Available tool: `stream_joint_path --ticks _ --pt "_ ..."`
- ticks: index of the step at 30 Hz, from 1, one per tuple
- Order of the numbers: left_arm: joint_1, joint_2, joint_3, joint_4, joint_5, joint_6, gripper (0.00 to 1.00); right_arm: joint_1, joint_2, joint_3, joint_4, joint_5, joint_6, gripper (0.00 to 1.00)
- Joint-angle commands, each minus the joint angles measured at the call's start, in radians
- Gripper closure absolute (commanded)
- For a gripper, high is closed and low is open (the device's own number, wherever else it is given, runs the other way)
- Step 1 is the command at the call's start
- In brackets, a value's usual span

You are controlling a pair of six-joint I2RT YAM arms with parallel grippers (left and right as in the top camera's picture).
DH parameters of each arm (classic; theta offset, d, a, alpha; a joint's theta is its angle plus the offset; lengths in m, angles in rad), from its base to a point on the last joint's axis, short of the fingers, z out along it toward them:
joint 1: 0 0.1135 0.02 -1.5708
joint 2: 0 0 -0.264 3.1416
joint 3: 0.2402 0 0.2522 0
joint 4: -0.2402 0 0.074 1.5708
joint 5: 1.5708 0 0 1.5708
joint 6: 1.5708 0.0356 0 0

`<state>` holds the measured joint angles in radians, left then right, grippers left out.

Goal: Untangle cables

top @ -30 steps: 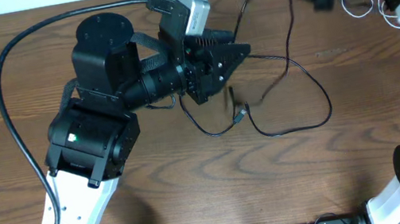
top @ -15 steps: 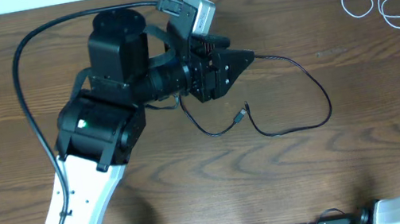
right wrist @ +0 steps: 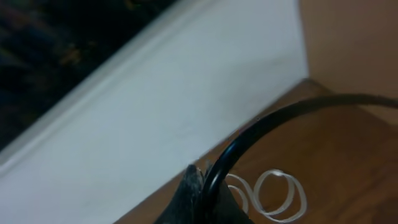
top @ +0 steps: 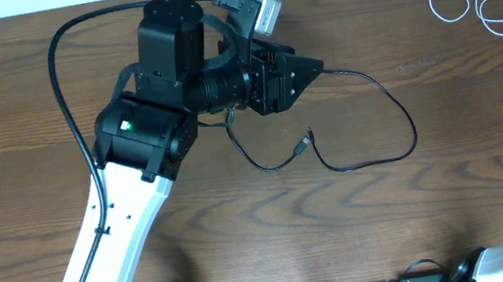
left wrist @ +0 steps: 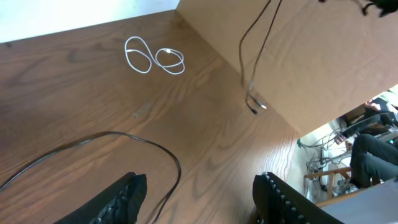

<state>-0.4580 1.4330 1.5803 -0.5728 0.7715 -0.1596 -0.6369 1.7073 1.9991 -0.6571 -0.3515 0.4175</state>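
Left gripper (top: 317, 68): jaws apart, nothing clamped; the tip points right over the table (top: 465, 208). The black cable (left wrist: 124, 134) passes beneath and between the fingers; it runs rightward, curves back in an open loop and ends at a plug (top: 307, 140) near the gripper. Its long axis lies left to right; the left arm is judged the nearer. White cable (top: 479, 4): coiled at the far-right corner, well apart from the black one. Right gripper (right wrist: 199, 199): closed; a black cable held.
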Motion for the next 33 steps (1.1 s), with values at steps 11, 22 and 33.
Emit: stream_joint_path --ticks 11,22,33 --pt "0.005 0.005 -0.006 0.001 -0.006 0.005 0.4 -0.01 0.256 0.009 -0.031 0.158 0.04 0.02" --pt "0.005 0.02 -0.006 -0.007 -0.006 0.005 0.4 -0.006 0.229 0.009 -0.284 0.104 0.097 0.01" --pt "0.005 0.129 -0.006 -0.222 -0.315 0.009 0.4 0.183 0.22 0.0 -0.65 -0.224 -0.383 0.01"
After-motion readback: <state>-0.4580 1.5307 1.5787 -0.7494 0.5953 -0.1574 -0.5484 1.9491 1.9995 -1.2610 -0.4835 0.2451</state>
